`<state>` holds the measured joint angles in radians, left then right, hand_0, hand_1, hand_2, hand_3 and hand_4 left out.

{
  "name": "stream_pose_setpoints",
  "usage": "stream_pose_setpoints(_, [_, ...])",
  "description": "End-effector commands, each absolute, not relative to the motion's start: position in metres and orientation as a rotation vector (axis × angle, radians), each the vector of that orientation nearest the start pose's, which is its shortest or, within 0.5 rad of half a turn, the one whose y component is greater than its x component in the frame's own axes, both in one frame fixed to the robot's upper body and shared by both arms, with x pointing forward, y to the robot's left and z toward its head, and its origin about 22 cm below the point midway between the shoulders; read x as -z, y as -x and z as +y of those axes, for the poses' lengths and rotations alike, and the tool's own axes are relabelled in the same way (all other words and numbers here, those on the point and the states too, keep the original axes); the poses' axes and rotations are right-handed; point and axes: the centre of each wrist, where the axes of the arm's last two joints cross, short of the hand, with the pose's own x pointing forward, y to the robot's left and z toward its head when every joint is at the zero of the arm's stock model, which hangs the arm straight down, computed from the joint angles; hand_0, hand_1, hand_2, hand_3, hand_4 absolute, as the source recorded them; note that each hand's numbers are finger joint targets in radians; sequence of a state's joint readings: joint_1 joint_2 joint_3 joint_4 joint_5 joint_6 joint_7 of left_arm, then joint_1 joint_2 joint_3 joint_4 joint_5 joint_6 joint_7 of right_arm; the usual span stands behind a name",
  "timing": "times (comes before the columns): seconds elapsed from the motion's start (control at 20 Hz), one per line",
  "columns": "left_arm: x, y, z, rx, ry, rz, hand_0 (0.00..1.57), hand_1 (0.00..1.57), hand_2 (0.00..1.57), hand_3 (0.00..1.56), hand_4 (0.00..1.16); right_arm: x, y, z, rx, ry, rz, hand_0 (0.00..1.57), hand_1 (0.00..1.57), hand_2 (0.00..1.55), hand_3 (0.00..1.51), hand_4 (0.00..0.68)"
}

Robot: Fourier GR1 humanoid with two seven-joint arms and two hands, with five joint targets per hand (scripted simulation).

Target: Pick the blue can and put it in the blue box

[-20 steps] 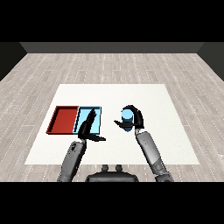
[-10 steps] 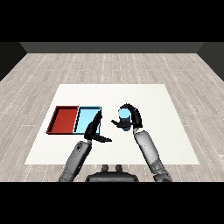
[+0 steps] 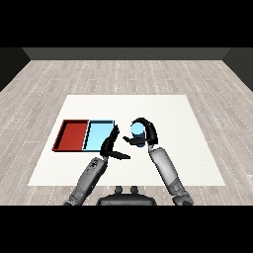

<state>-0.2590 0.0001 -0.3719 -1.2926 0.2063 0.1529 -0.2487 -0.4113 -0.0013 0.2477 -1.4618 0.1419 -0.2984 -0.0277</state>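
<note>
Two hands face you: right hand (image 3: 146, 131) curled round the blue can (image 3: 137, 130); left hand (image 3: 110, 145) (fingers straight) beside the blue tray (image 3: 99, 135).

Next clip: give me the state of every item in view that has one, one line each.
blue can: upright, held in the right hand, right of both trays
right hand: fingers curled round the can
left hand: open, fingers straight, holding nothing
light blue tray: nothing in it
red tray: nothing in it
</note>
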Motion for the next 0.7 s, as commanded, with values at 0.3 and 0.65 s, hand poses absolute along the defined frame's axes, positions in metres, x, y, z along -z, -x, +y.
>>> stream_pose_setpoints(0.3, [0.007,-0.281,0.107,0.129,0.350,-1.661,0.00,0.00,0.00,0.00,0.00,-0.066,-0.318,-0.093,-0.207,0.012,-1.924,1.48,1.48,1.46,1.39,0.605])
stream_pose_setpoints(0.65, [0.026,-0.288,0.103,0.124,0.356,-1.673,0.00,0.00,0.00,0.00,0.00,-0.085,-0.300,-0.083,-0.266,-0.032,-1.932,1.49,1.49,1.47,1.40,0.609])
